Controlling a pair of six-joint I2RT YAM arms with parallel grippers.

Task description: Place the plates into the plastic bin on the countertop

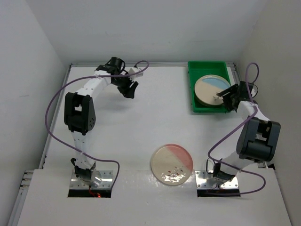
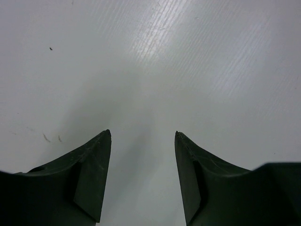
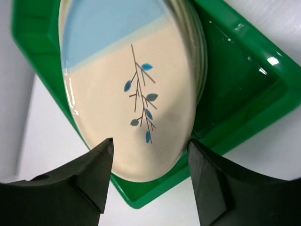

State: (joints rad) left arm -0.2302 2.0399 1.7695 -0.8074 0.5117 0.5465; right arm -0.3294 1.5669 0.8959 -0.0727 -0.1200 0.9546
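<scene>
A stack of cream plates lies in the green plastic bin [image 1: 194, 96] at the back right; the top plate [image 1: 210, 88] has a blue segment. In the right wrist view this plate [image 3: 127, 89] shows a blue sprig inside the bin [image 3: 244, 94]. My right gripper [image 1: 227, 97] is open and empty just above the stack's right edge; it also shows in its own view [image 3: 149, 143]. A plate with a pink segment [image 1: 171, 164] lies on the white countertop [image 1: 141, 122] near the front. My left gripper [image 1: 130, 89] is open and empty over bare countertop at the back left [image 2: 143, 134].
White walls bound the countertop on the left, back and right. The arm bases and their purple cables [image 1: 61, 94] sit at the front edge.
</scene>
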